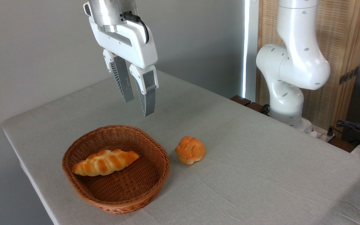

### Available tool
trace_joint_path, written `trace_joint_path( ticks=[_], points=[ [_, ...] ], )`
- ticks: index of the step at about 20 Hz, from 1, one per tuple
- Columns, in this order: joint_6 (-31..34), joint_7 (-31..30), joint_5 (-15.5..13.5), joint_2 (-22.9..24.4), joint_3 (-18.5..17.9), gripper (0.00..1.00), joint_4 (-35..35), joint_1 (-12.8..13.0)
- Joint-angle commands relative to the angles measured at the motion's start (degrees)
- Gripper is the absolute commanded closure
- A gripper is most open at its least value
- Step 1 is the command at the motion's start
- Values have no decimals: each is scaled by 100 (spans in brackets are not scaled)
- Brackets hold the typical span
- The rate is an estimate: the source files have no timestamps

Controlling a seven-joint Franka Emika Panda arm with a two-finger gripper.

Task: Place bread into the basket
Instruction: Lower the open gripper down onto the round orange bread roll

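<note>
Grey cloth covers the table, which runs from the lower right of the frame back toward a plain grey wall at upper left; the cloth lies flat with faint creases and offers a matte, non-slip working surface. At right stand the white arm base, a wooden slatted screen behind it, and a tangle of cables at the far right edge, all well apart from the working zone. The basket sits at lower left of centre on the cloth and already holds a braided loaf lying across its floor toward the left side, leaving open floor at its front and right. The bread rests on the cloth just beside the basket's right rim, not touching it, paler base down. The gripper hangs high in the upper left-centre of the frame, above the far rim of the basket, fingers pointing down, fully open and empty. Handling judgement: the bun appears light and probably soft or compressible, with a knobbly, glazed-looking top that may be slightly slick; moderate closing force is advised to avoid crushing or squeezing it out of the grasp. Recommended hold: descend vertically and close across the widest part of the body, below the knobs and above the base. The present finger gap looks wider than the bun, so no wider opening will be needed. Nothing stands between bun and basket.
</note>
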State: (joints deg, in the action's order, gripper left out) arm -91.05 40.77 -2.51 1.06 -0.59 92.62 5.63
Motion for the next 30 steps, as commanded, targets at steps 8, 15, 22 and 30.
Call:
trace_joint_path(
  ticks=[8, 15, 22, 30],
  points=[
    [-44, 19, -40, 104, -20, 0, 97, -18],
    [-544, 133, -31, 1141, -81, 0, 1642, 34],
    [-1377, 415, 592, 1415, -363, 0, 3084, 430],
    [-1925, 520, 611, 1336, -363, 0, 3754, 491]
  ],
)
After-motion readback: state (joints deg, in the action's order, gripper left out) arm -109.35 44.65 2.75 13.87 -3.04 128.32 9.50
